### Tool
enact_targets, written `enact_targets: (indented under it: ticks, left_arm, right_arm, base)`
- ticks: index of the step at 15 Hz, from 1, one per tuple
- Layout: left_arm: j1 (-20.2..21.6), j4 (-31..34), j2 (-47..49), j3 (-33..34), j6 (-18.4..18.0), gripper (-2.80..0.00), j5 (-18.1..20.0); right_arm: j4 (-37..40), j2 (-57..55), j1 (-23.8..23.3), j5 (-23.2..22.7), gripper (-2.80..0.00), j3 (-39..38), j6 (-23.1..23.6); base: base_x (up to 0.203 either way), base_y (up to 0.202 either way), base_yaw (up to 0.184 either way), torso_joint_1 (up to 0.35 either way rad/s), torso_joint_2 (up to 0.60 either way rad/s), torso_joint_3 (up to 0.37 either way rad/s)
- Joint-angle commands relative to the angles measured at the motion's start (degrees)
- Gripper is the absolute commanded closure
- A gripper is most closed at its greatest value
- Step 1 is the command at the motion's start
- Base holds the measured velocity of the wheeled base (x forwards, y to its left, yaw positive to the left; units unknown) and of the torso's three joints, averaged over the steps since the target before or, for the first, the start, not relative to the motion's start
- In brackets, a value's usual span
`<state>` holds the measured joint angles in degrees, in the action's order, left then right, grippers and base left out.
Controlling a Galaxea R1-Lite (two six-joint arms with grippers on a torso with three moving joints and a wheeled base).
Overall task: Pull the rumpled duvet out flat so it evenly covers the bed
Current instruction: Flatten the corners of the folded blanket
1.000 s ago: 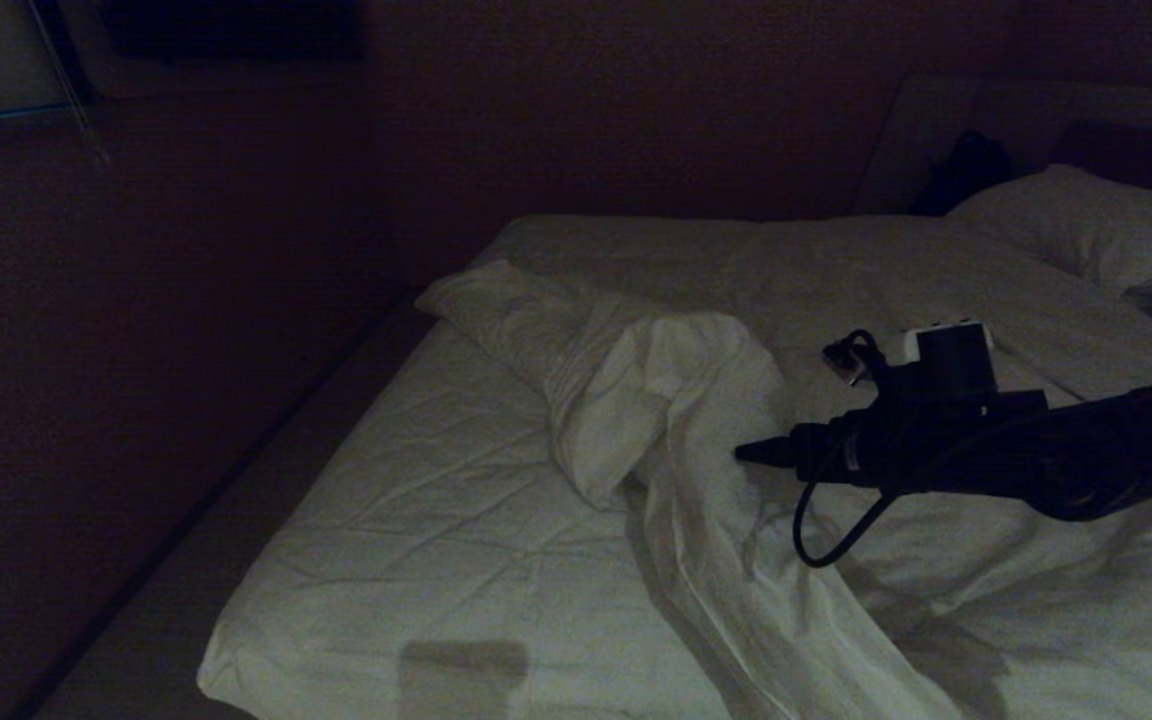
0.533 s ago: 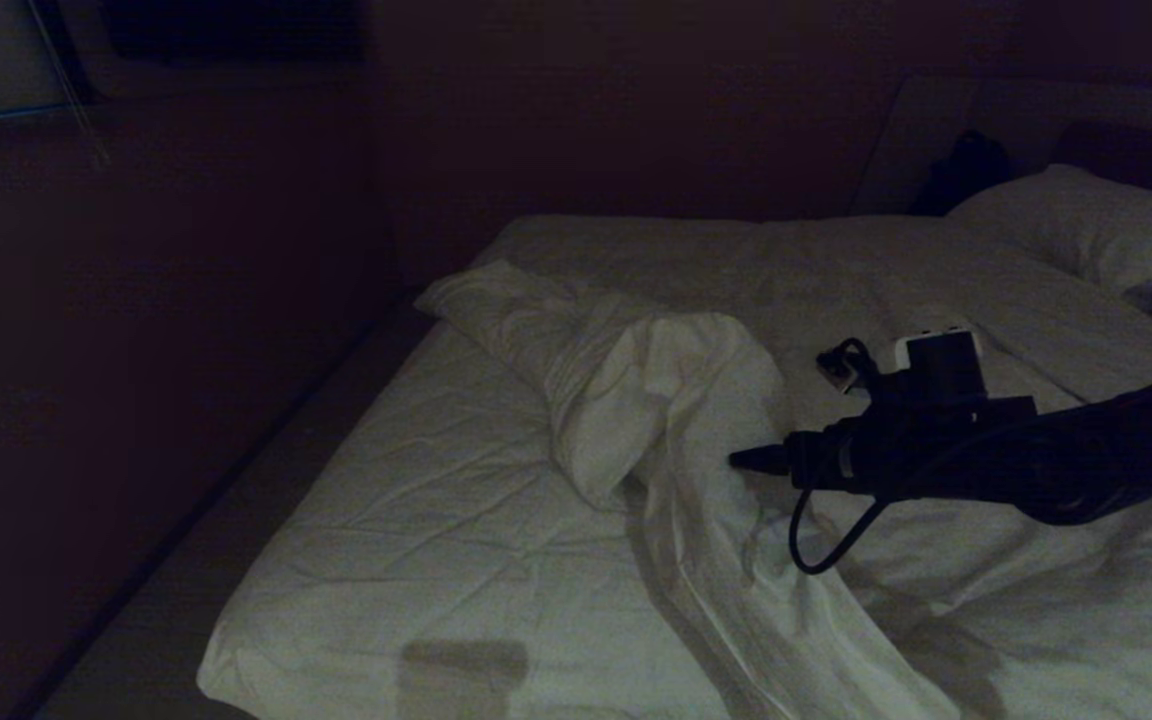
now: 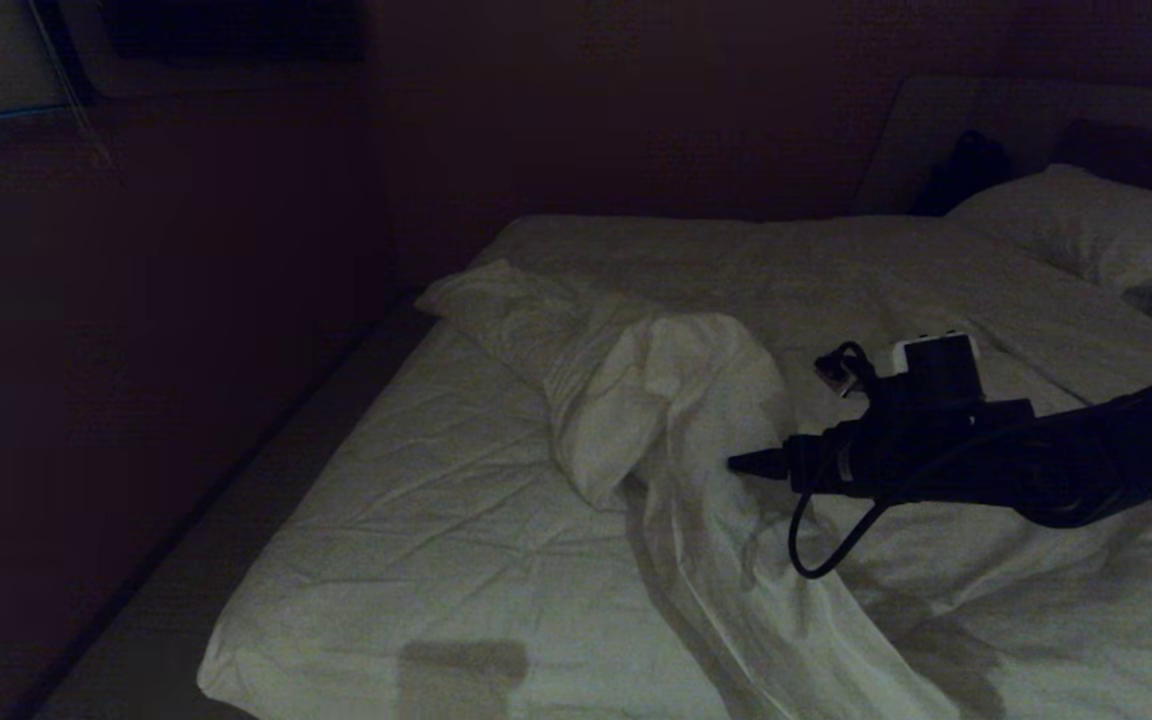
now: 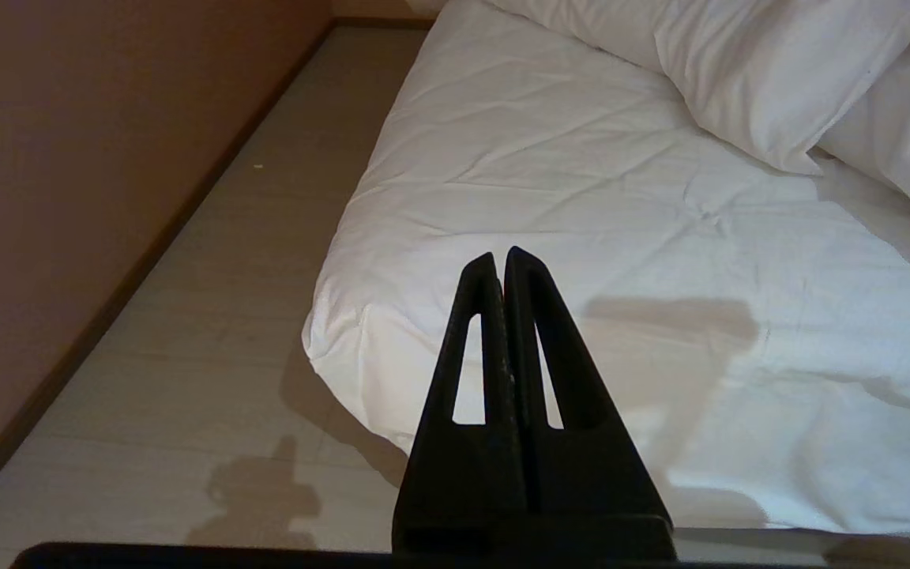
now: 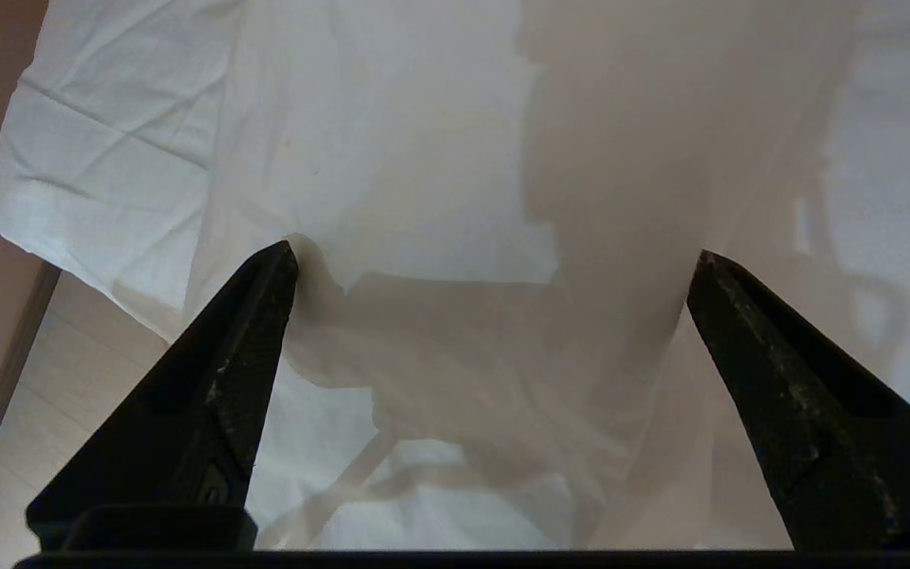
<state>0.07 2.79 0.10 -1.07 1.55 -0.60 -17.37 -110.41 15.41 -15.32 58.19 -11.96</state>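
The white duvet (image 3: pixel 666 400) lies rumpled on the bed (image 3: pixel 406 520), its edge folded back into a thick ridge across the middle, and the left part of the creased sheet is bare. My right gripper (image 3: pixel 736 462) reaches in from the right, level with that ridge and just beside it. It stands open in the right wrist view (image 5: pixel 494 257), with duvet cloth (image 5: pixel 423 158) lying in front of and between the fingers, nothing gripped. My left gripper (image 4: pixel 502 257) is shut and empty, parked off the bed's near corner (image 4: pixel 392 261).
A pillow (image 3: pixel 1086 230) rests at the far right against the dark headboard (image 3: pixel 996 110). A strip of pale floor (image 4: pixel 210 316) runs between the bed's left side and a brown wall (image 4: pixel 68 158). A cable loop (image 3: pixel 816 540) hangs under the right wrist.
The right arm has sunk a little toward the duvet ridge. The duvet itself has not shifted.
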Motion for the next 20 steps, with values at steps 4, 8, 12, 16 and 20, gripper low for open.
enact_targets:
  ticks: [4,8,12,16,20]
  left_arm:
    - [0.01,0.02,-0.01,0.00,0.04,0.00,-0.02]
    - [0.01,0.02,-0.01,0.02,0.04,0.00,-0.02]
    - [0.01,0.02,-0.01,-0.05,0.04,0.00,-0.02]
    - [0.01,0.02,-0.01,0.02,0.04,0.00,-0.02]
    - [0.01,0.02,-0.01,0.02,0.04,0.00,-0.02]
  right_arm:
    - [-0.12,0.02,0.06,-0.15,-2.80,-0.09,-0.08]
    - [-0.12,0.02,0.04,-0.15,0.00,-0.09,-0.08]
    - [-0.12,0.02,0.06,-0.15,0.00,-0.09,-0.08]
    - [-0.15,0.02,0.06,-0.15,0.00,-0.02,-0.08]
    - [-0.12,0.20,0.06,-0.15,0.00,-0.09,-0.08]
  base:
    - [0.000,0.000,0.000,0.000,0.00,0.000]
    - [0.000,0.000,0.000,0.000,0.00,0.000]
    - [0.000,0.000,0.000,0.000,0.00,0.000]
    - [0.000,0.000,0.000,0.000,0.00,0.000]
    - [0.000,0.000,0.000,0.000,0.00,0.000]
